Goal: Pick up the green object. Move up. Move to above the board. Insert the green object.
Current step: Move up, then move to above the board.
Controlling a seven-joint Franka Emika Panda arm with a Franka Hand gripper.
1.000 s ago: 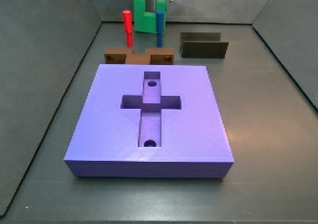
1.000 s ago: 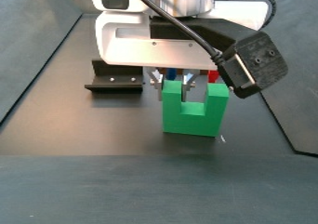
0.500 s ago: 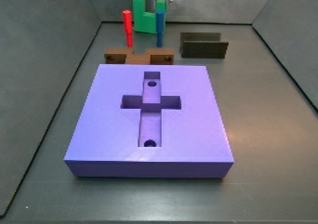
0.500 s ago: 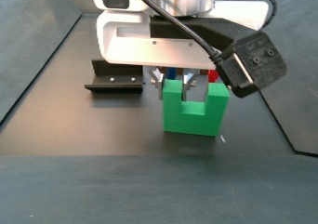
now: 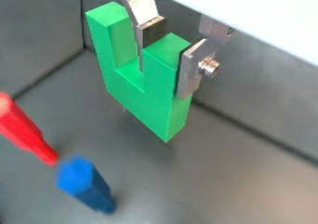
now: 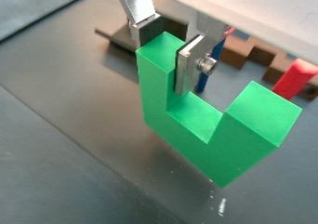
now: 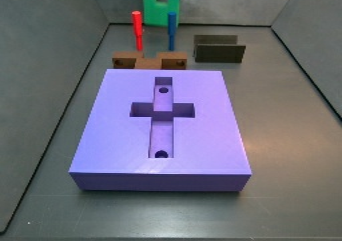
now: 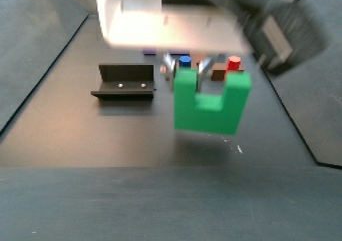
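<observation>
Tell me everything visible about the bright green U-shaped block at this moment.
The bright green U-shaped block looks like smooth matte plastic: two upright prongs joined by a solid base, with a square notch between them. It is upright. The gripper is closed around one prong, its flat silver fingers pressing either side. In a side view the block appears blurred and seems lifted off the dark floor, its shadow underneath, at the far end from the purple board.

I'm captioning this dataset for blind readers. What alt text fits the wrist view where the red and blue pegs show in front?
The claw grips one prong of the green object, one silver finger in its notch and one outside. A red peg and a blue peg stand nearby on the dark floor.
</observation>
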